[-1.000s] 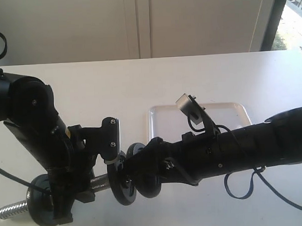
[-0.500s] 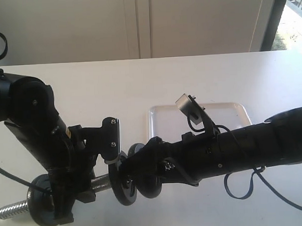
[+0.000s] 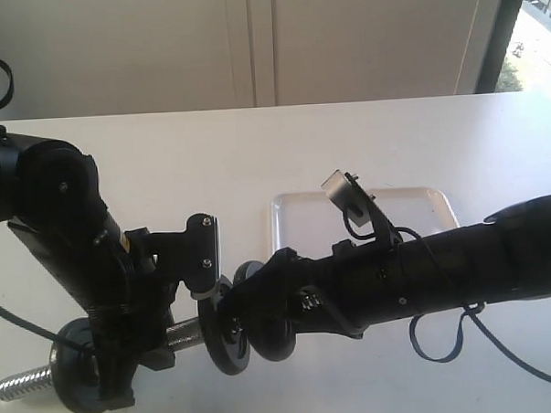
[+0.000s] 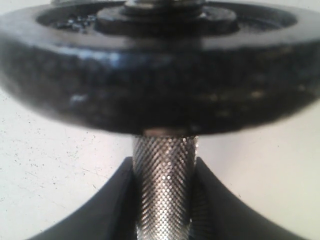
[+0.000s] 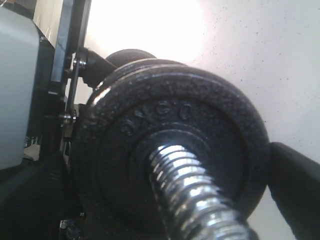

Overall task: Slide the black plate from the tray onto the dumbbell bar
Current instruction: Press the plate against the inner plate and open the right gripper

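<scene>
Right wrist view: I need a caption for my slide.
The black plate sits threaded onto the dumbbell bar, seen end-on.

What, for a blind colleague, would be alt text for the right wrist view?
A round black cast-iron weight plate fills the view, with the chrome spiral-threaded dumbbell bar poking through its centre hole. Black fingers of the right hand flank the plate's rim, white table behind.

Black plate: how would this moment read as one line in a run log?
left claw: shut on dumbbell bar | right claw: open around black plate | bar's threaded end: through plate hole
</scene>
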